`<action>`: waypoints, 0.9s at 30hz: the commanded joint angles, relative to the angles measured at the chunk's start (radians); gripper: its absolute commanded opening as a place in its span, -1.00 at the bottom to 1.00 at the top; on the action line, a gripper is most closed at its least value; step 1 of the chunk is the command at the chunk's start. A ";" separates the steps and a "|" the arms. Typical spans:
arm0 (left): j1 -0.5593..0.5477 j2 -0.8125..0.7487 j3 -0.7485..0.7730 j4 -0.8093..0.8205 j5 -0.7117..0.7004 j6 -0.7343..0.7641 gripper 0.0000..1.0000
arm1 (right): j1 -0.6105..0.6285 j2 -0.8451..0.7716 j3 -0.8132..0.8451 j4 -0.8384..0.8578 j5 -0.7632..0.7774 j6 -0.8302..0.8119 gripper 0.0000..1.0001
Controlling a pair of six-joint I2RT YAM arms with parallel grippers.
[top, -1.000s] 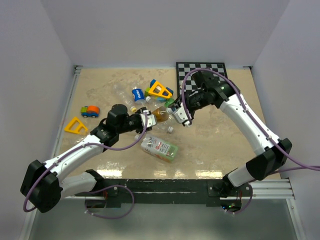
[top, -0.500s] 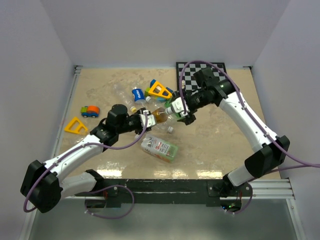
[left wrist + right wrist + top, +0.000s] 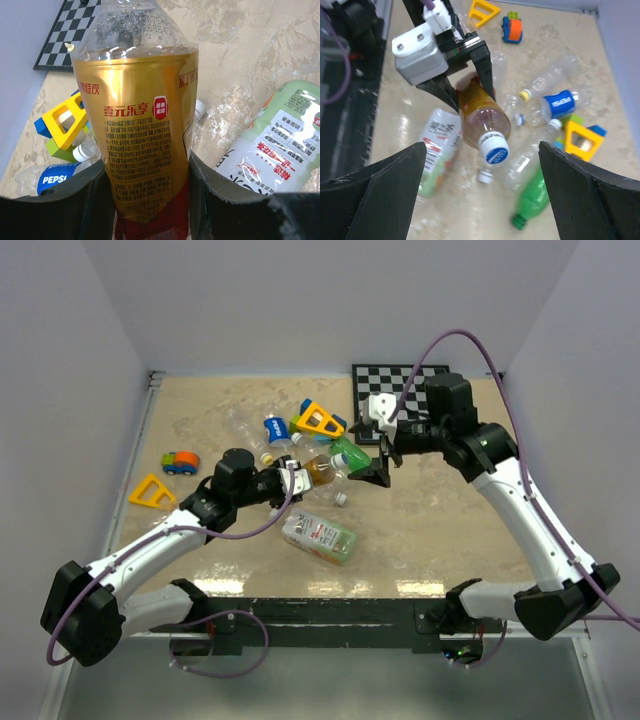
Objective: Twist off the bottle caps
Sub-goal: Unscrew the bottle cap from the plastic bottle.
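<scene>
Amber drink bottle (image 3: 145,150), cap (image 3: 494,149) on, clamped in my left gripper (image 3: 297,478); my right gripper (image 3: 380,462) gapes wide, empty.

Left arm (image 3: 150,545) reached low from near left toward mid-table, forearm nearly level. Left claw (image 3: 296,480) was clamped on an amber bottle (image 3: 145,125), a finger on each side. Right arm (image 3: 520,495) arched high from near right. Right claw (image 3: 381,462) hung above the table, jaws spread wide, gripping nothing.
</scene>
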 commanded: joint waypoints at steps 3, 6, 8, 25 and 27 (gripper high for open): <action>0.003 -0.014 0.023 0.028 0.005 -0.002 -1.00 | -0.005 0.062 -0.044 0.191 -0.029 0.512 0.93; 0.003 -0.014 0.022 0.028 0.001 -0.003 -1.00 | -0.005 0.081 -0.074 0.241 0.048 0.604 0.87; 0.005 -0.015 0.023 0.026 -0.002 -0.002 -1.00 | -0.007 0.099 -0.078 0.239 0.077 0.612 0.84; 0.003 -0.017 0.023 0.026 -0.007 -0.002 -1.00 | -0.005 0.137 -0.081 0.191 0.100 0.589 0.33; 0.003 -0.018 0.022 0.025 -0.007 -0.002 -1.00 | -0.005 0.137 -0.081 0.187 0.100 0.586 0.32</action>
